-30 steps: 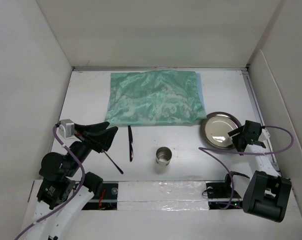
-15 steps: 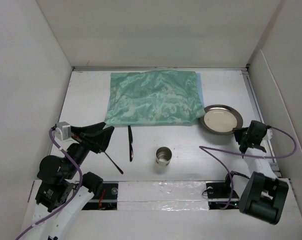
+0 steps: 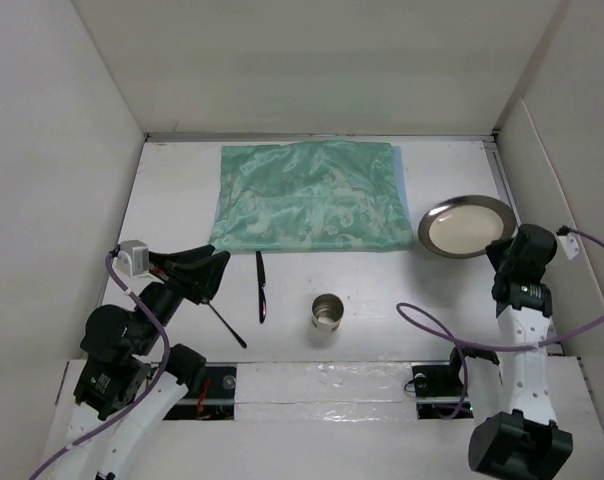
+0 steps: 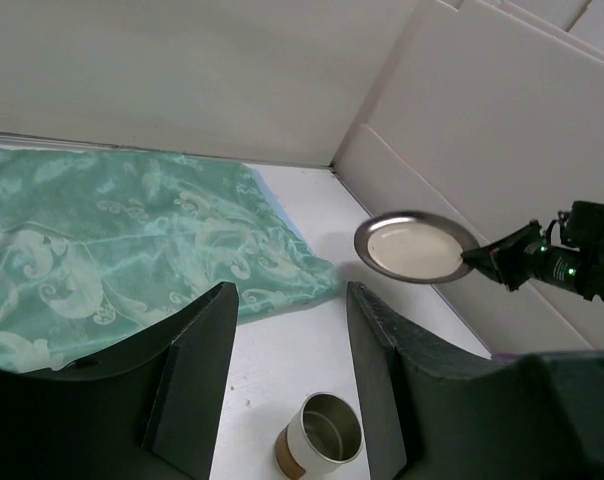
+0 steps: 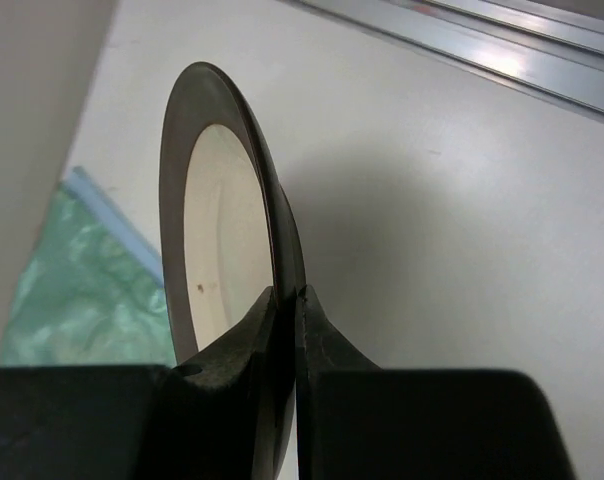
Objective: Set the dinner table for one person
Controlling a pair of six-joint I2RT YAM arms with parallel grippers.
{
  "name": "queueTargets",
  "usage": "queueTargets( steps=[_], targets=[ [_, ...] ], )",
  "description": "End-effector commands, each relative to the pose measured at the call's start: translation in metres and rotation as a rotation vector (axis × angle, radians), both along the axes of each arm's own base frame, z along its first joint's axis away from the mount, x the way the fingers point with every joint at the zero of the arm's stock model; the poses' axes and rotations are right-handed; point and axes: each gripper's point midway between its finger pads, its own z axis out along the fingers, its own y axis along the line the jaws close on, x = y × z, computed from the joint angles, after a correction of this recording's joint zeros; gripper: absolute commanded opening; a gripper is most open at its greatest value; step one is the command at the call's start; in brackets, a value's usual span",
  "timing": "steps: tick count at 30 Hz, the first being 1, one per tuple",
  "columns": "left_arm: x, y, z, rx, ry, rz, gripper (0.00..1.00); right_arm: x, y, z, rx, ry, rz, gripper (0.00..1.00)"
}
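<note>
On the right, right gripper (image 3: 498, 252) (image 5: 285, 296) with fingers pinched together on the near rim of the metal plate (image 3: 467, 225) (image 4: 414, 246) (image 5: 222, 230); plate held edge-on in the wrist view, tilted and clear of the dinner table (image 3: 382, 290) (image 5: 462, 200), over its right side, just right of the near right corner of the green patterned mat (image 3: 310, 195) (image 4: 102, 250); mat spread flat across the far middle of the tabletop; dinner table itself wide and white, walled at left, right and far sides.

On the near left, left gripper (image 3: 217, 277) (image 4: 290, 292) above the tabletop with fingers apart and nothing between them; just beside it, two thin black utensils, one (image 3: 261, 285) straight and pointing near to far, the other (image 3: 227, 323) slanted, kind impossible to tell; near the middle, a metal cup (image 3: 328, 312) (image 4: 322, 440) upright, mouth open, apart from mat, utensils and plate.
</note>
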Motion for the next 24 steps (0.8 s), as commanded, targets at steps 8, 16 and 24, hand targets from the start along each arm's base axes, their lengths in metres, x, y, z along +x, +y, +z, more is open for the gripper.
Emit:
queueTargets(
  steps=[8, 16, 24],
  targets=[
    [0.021, 0.001, -0.012, 0.014, 0.052, 0.063, 0.41, 0.126, 0.186, 0.163, 0.018, -0.552, 0.795, 0.0],
    [0.041, 0.012, -0.025, 0.032, 0.107, 0.162, 0.32, 0.204, 0.315, 0.148, 0.072, -0.579, 1.128, 0.0],
    [0.054, 0.021, -0.033, 0.046, 0.144, 0.238, 0.21, 0.263, 0.366, 0.103, 0.16, -0.547, 1.19, 0.0]
  ],
)
